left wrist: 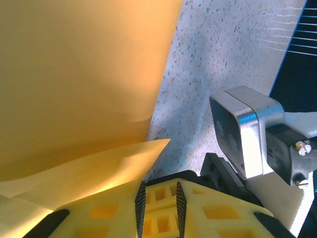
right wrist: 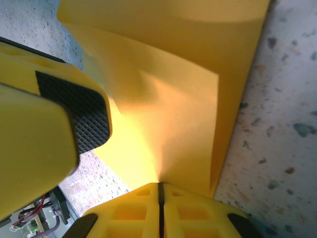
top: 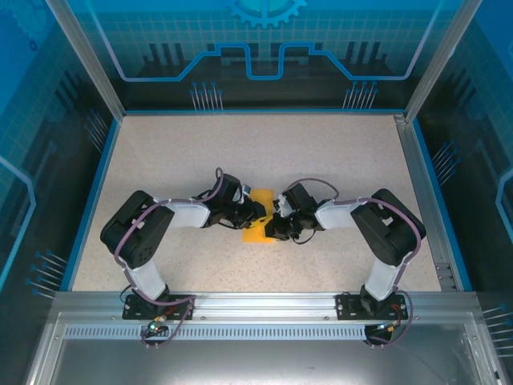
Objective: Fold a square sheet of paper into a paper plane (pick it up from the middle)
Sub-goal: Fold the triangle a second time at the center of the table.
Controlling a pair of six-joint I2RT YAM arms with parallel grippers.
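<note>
The square sheet of paper [top: 256, 233], orange-yellow and creased into layers, lies at the middle of the table between both grippers. My right gripper [right wrist: 159, 185] is shut on the paper [right wrist: 168, 99], pinching its near edge, so the sheet puckers at the pads. My left gripper [left wrist: 160, 192] stands slightly open, its ribbed pads apart with nothing between them. The paper [left wrist: 74, 74] rises to the left of that gap, and a pointed corner of it hangs just above the left finger. Seen from above, the left gripper [top: 262, 212] and the right gripper [top: 277, 225] nearly touch over the sheet.
One finger of the left gripper, with its black pad [right wrist: 79, 116], crowds the left of the right wrist view. The right arm's silver camera housing [left wrist: 242, 131] sits close to the right of the left gripper. The speckled table [top: 240, 152] is ringed by blue walls [top: 88, 200].
</note>
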